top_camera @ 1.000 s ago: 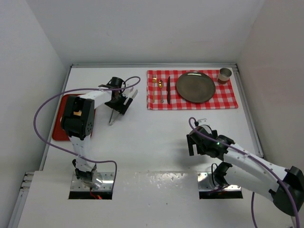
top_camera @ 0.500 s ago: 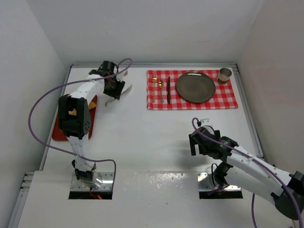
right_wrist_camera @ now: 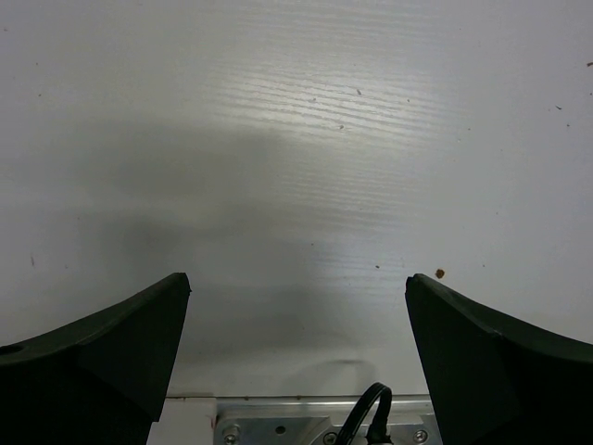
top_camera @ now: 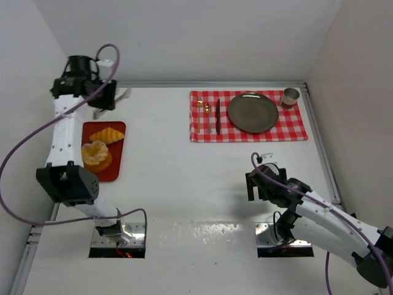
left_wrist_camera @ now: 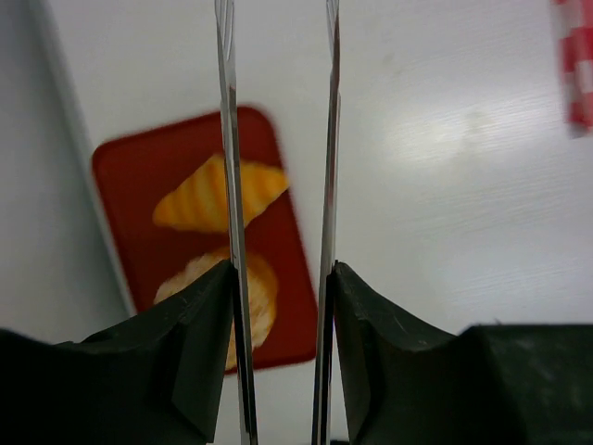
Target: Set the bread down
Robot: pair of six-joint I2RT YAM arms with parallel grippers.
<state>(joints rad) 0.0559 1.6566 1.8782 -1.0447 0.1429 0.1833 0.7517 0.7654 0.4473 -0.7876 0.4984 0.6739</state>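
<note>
A croissant (top_camera: pixel 107 134) and a round bread (top_camera: pixel 96 155) lie on a red tray (top_camera: pixel 118 167) at the table's left edge. My left gripper (top_camera: pixel 105 98) is raised beyond the tray's far end, near the back left corner, and is shut on metal tongs (top_camera: pixel 123 95). In the left wrist view the tongs' two blades (left_wrist_camera: pixel 227 139) run forward from my gripper (left_wrist_camera: pixel 281 269), apart and with nothing between them, over the croissant (left_wrist_camera: pixel 199 199), the round bread (left_wrist_camera: pixel 264 287) and the tray (left_wrist_camera: pixel 120 185). My right gripper (top_camera: pixel 253 184) is open and empty, low over bare table (right_wrist_camera: pixel 296 278).
A red checkered cloth (top_camera: pixel 295 132) at the back right carries a dark plate (top_camera: pixel 253 112), a knife (top_camera: pixel 217 115), a fork (top_camera: pixel 209 120) and a cup (top_camera: pixel 290 97). White walls close the table on three sides.
My left arm swung from just right of the tray's far end back to the far left corner with the tongs, uncovering the tray and both breads. My right arm barely moved.
</note>
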